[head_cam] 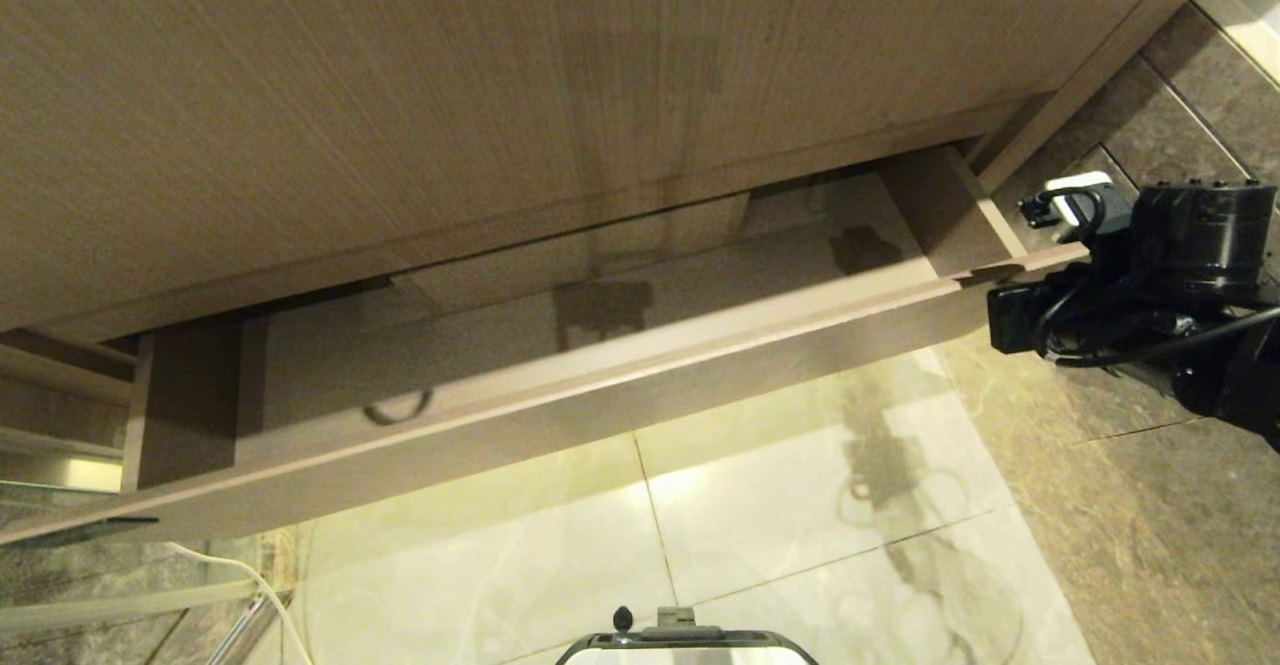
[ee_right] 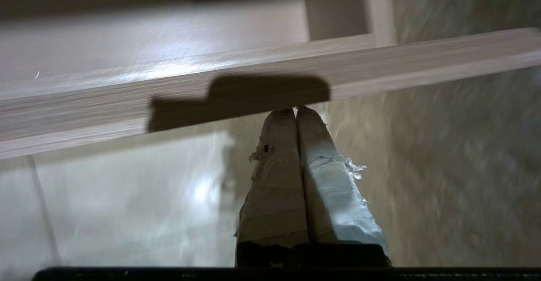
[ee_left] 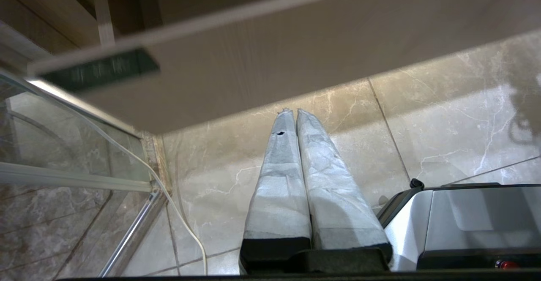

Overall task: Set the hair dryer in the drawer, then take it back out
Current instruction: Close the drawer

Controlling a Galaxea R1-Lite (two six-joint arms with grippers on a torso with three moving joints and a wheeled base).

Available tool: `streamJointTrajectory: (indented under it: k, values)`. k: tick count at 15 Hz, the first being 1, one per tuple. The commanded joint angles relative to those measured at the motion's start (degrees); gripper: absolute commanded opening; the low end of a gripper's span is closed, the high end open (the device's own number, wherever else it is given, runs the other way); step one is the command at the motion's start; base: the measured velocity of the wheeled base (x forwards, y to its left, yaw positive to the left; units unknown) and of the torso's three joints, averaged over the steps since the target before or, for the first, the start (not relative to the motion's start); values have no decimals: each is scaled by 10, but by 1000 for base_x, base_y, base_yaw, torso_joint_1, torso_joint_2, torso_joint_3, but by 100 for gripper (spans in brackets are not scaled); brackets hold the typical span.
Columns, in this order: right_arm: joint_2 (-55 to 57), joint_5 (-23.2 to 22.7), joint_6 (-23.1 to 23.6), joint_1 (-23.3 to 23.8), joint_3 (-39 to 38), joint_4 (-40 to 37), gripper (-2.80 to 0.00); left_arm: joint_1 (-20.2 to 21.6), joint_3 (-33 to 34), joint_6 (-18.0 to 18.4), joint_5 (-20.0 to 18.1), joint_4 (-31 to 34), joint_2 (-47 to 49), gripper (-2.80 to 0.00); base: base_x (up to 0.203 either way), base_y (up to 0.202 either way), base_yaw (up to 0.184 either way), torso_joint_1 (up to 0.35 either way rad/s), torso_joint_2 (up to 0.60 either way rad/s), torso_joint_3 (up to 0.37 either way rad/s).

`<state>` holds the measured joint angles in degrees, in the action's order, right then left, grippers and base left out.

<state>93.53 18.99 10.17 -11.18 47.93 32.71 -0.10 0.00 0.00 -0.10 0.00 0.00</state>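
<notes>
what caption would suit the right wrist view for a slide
Right claw, shut and empty, its tips at the lower edge of the open drawer front, above the tiled floor.

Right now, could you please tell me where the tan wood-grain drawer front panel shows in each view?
Head view: tan wood-grain drawer front panel slants across the middle.
Left wrist view: it fills the upper part.
Right wrist view: it crosses above the shut right claw.
Shared landmark: pale marble floor tile.

Open drawer [head_cam: 560,345] under the vanity cabinet [head_cam: 500,95]

The wide, shallow tan wood-grain drawer is pulled partway out from beneath the cabinet front, its plain handle-less front panel towards the floor tiles. Its floor looks bare, with only shadows across it. The hair dryer is nowhere to be seen.
</notes>
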Motion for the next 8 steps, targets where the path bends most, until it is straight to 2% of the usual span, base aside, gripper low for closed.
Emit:
streamJointTrajectory:
  k: [1,4,8]
  values:
    - [24,2,1,8,26,51,-280,0,1,0,0,0,0,-280,0,0,0,0,0,0]
    - [49,3,3,18,60,122,-280,0,1,0,0,0,0,-280,0,0,0,0,0,0]
    - [46,2,2,44,53,113,-280,0,1,0,0,0,0,-280,0,0,0,0,0,0]
